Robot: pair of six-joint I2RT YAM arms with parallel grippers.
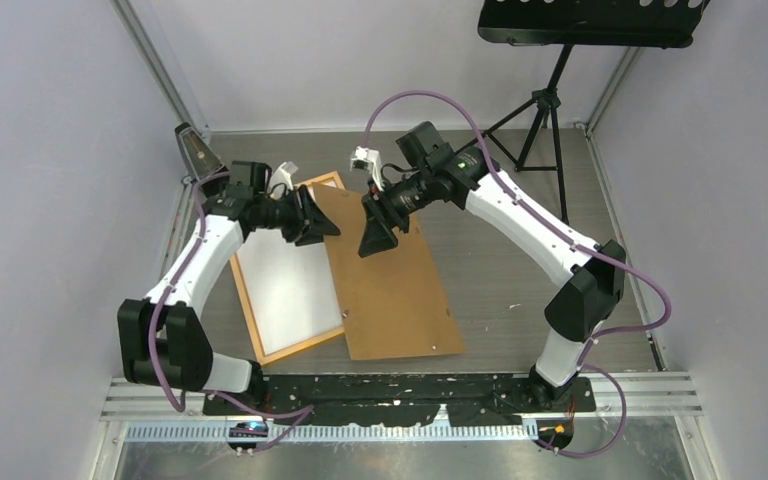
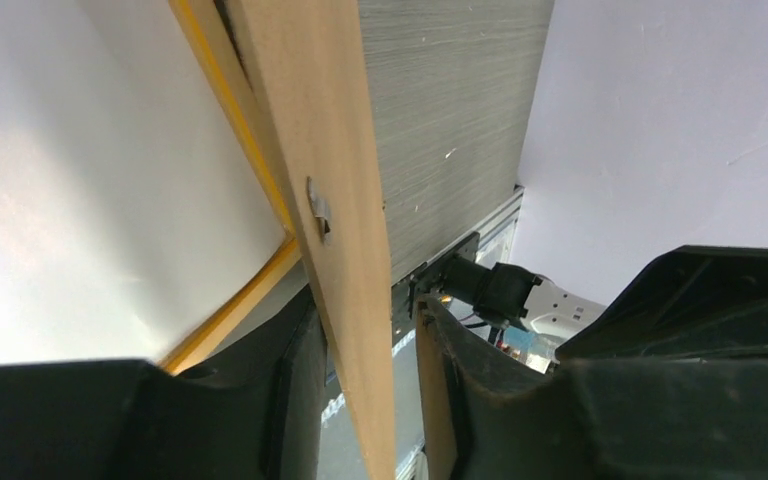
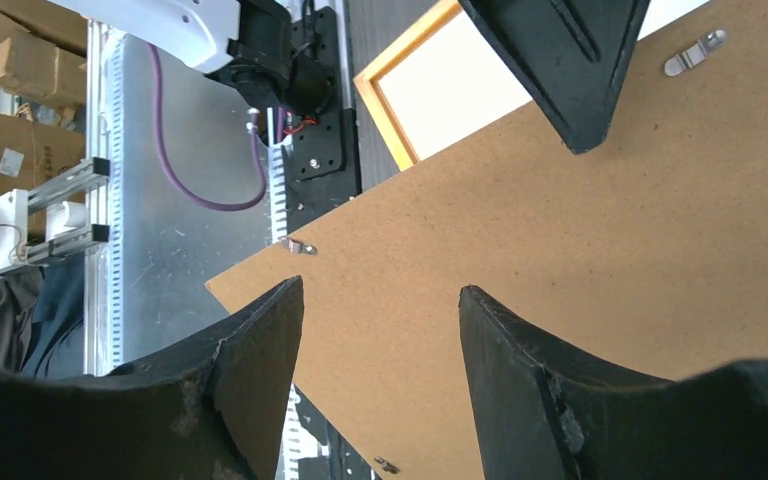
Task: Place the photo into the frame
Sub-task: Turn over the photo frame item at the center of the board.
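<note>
Photo (image 1: 285,280) in frame (image 3: 385,120), just beside left claw (image 1: 315,225)

Brown backing board (image 1: 400,290), black tripod stand (image 1: 545,110)

A robotics lab cell: partition walls (image 1: 50,150) box in a table (image 1: 500,290) edged with aluminium rails (image 1: 670,392), with robot arms (image 1: 525,222) bolted at its front. A tripod stand (image 1: 545,105) fills one corner; cardboard boxes (image 3: 30,65) sit outside.

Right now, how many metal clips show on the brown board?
3 on the brown board, right wrist view: a metal clip top right, another at its left corner, a third at the bottom edge. More may be hidden.
</note>
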